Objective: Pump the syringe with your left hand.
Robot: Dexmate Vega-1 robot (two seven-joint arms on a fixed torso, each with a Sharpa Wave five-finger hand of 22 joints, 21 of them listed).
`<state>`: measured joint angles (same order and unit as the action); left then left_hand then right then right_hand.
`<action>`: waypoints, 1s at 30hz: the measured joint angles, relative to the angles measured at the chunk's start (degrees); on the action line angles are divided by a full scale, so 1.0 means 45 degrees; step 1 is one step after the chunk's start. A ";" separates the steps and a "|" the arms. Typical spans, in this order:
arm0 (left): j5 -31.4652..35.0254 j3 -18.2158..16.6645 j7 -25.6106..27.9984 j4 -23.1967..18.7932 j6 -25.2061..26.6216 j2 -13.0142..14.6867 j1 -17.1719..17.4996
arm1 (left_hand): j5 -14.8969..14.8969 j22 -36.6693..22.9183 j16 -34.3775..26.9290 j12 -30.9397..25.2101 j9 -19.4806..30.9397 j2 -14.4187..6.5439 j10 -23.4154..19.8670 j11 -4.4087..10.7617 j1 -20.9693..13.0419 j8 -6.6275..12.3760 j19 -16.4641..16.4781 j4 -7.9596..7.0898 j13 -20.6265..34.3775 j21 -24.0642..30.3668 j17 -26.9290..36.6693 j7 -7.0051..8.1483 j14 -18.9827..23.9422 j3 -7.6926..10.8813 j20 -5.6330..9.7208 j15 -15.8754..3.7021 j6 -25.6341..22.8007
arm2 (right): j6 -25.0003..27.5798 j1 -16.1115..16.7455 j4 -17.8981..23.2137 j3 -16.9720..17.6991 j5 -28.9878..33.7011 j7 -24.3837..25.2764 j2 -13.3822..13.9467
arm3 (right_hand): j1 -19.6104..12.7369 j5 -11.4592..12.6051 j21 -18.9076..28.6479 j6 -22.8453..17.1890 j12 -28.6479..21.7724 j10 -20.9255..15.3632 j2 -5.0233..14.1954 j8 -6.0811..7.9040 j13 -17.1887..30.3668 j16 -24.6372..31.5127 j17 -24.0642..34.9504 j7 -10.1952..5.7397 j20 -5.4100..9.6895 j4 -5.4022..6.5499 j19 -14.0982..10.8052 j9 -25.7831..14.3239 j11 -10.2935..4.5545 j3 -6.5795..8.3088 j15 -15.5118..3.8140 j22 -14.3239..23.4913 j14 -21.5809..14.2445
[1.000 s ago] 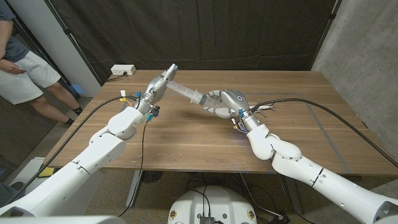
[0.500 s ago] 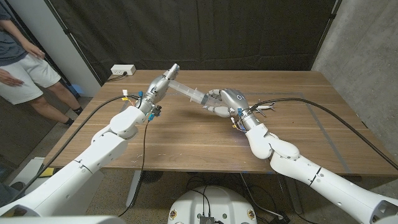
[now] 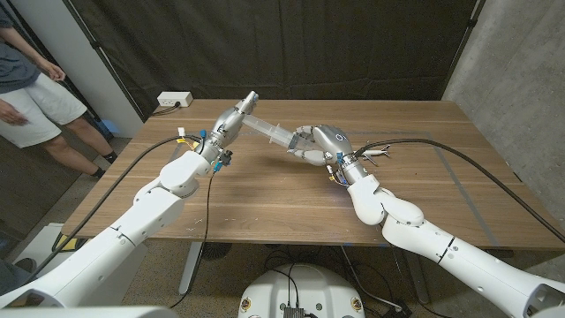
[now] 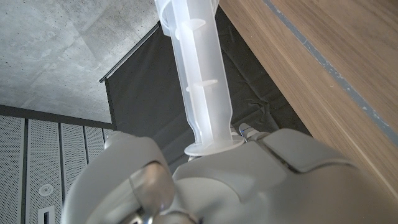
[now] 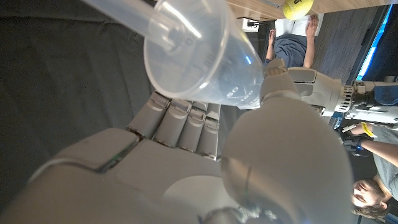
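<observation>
Above the table (image 3: 265,194), the clear syringe (image 3: 265,131) hangs slanted between both arms: the right robot hand (image 3: 313,144) grips its barrel, and the open left robot hand (image 3: 231,119) is at the plunger end (a person stands at the far left).

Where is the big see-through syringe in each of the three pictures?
Head view: the syringe slants across the middle, above the table, between both hands.
Left wrist view: its clear tube runs from the top edge down to the left hand.
Right wrist view: its wide open barrel sits at the top, gripped by the right hand.
Shared landmark: the wooden table.
</observation>
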<state>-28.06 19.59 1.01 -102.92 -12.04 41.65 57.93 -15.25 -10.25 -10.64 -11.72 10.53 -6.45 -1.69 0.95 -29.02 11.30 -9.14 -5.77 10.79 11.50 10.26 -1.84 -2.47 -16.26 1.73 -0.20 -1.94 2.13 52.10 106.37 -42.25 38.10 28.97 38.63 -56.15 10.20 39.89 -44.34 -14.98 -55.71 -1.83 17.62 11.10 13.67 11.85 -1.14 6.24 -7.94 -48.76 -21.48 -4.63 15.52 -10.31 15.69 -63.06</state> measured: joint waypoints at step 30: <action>0.0007 0.0569 -0.0469 0.0099 0.0100 -0.0391 -0.0316 | -0.0001 0.0000 0.0000 0.0000 0.0000 -0.0084 0.0024 0.0024 -0.0086 0.0000 -0.0139 -0.0001 0.0001 0.0000 0.0000 0.0000 -0.0047 -0.0001 0.0001 0.0048 0.0000 | -0.0193 -0.0269 -0.0200 -0.0154 -0.0157 -0.0110 -0.0218 | -0.0078 -0.0011 0.0334 -0.0185 0.0049 -0.0188 -0.0078 -0.0183 -0.0006 0.0000 -0.0001 0.0041 -0.0092 0.0053 0.0092 -0.0055 0.0084 -0.0053 -0.0014 -0.0120 -0.0101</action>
<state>-28.03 22.15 -1.11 -102.47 -11.59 39.89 56.51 -15.25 -10.25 -10.64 -11.72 10.53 -6.83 -1.58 1.06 -29.41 11.30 -9.77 -5.78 10.79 11.50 10.26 -1.84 -2.68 -16.26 1.73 0.01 -1.94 1.26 50.88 105.46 -42.94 37.40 28.48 37.65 -56.51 10.15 41.40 -45.18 -14.76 -56.55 -2.18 16.80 11.07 13.67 11.84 -0.95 5.83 -7.70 -48.34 -21.73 -4.25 15.28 -10.37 15.15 -63.52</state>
